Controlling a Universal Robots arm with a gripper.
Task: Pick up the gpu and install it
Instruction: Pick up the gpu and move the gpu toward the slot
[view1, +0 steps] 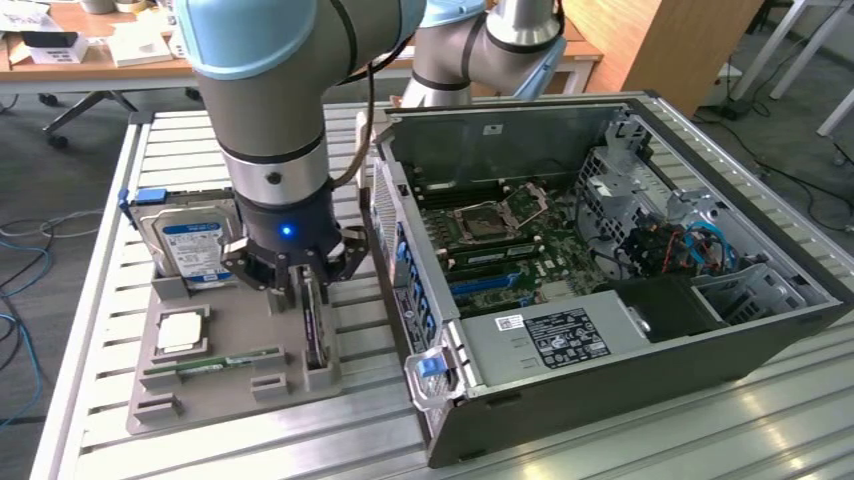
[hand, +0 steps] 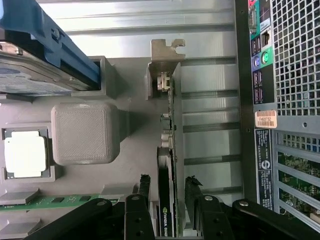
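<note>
I see the drive at the tray's far corner, away from the case. The gpu stands on edge in a slot along the tray's case-side edge. My gripper is spread astride it, fingers either side, not pinching. The case lies open beside the tray.

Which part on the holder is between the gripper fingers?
The gpu, the card standing on edge with the silver bracket; the open gripper straddles it. Hard drive, CPU and memory stick sit off to the side.
</note>
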